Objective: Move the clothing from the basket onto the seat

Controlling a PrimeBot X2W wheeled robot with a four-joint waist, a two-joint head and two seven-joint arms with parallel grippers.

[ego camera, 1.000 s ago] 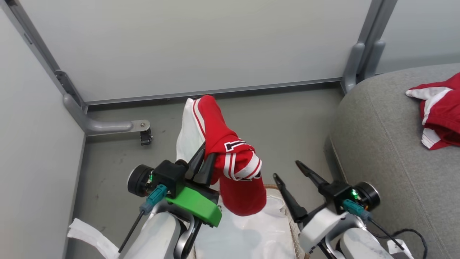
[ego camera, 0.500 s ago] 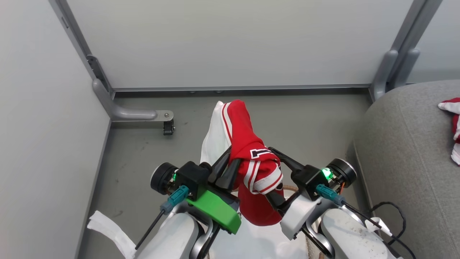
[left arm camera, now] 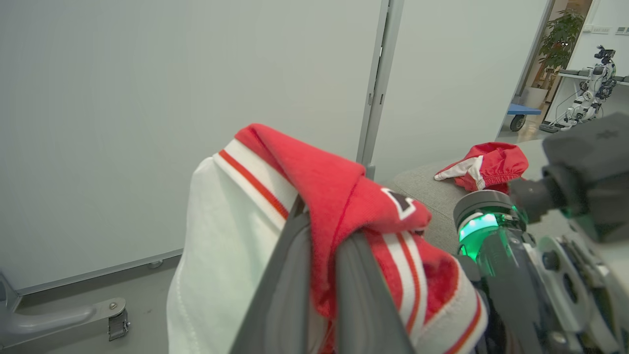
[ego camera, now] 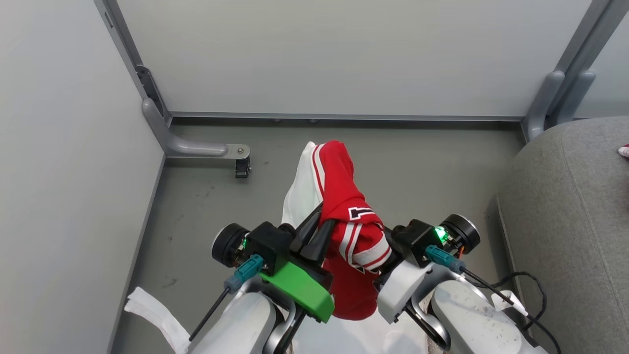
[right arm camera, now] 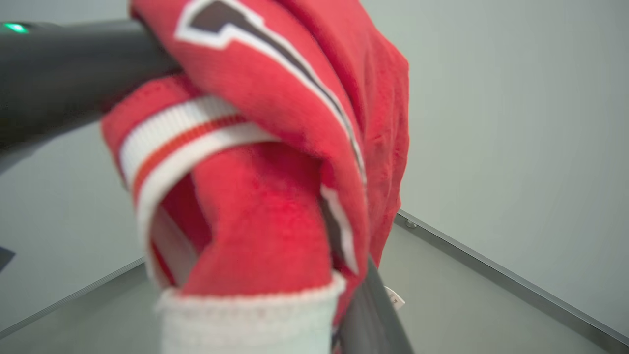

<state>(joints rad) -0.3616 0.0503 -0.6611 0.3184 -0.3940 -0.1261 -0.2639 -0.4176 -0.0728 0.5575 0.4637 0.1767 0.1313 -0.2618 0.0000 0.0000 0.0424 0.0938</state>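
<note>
red jersey: your left gripper clamps it, your right gripper has just closed on it too; seat next.

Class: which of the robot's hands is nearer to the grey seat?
Right. The right hand grips the red jersey on the side towards the seat; the left hand grips the jersey's other side, farther from the seat.
</note>
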